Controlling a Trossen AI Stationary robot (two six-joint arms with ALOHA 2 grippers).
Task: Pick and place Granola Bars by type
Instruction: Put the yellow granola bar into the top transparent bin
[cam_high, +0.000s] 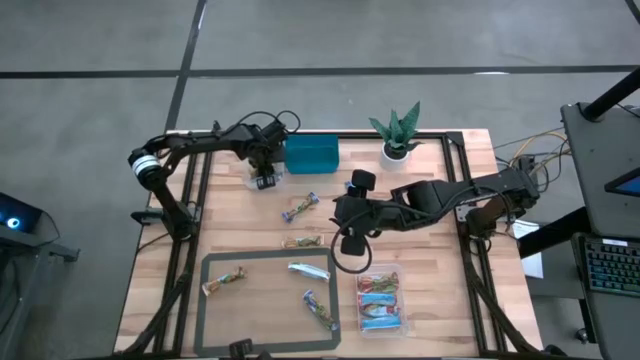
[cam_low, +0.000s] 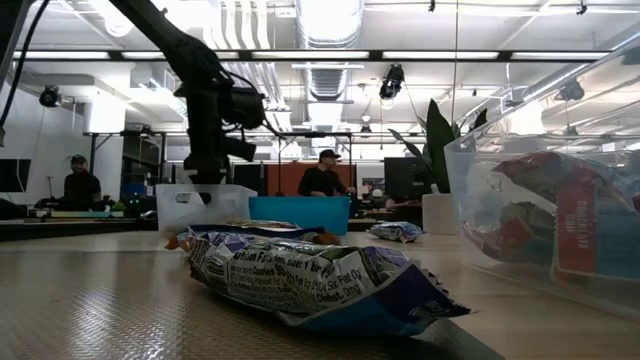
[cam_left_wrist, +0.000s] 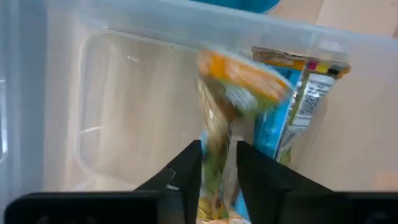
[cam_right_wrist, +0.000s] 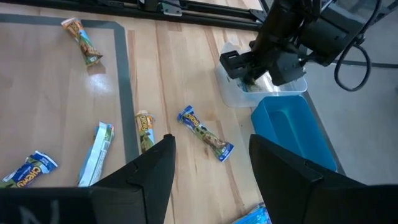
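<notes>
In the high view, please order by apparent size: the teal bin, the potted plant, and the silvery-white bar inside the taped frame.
1. teal bin
2. potted plant, only slightly smaller, so the order is unsure
3. silvery-white bar, clearly smallest

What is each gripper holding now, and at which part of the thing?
The left gripper is letting go of a granola bar near one end, over a clear tub. The right gripper is open and holds nothing.

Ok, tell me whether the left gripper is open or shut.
Opening: the left gripper is letting go of a bar between both fingers, over the clear tub that already holds another bar.
</notes>
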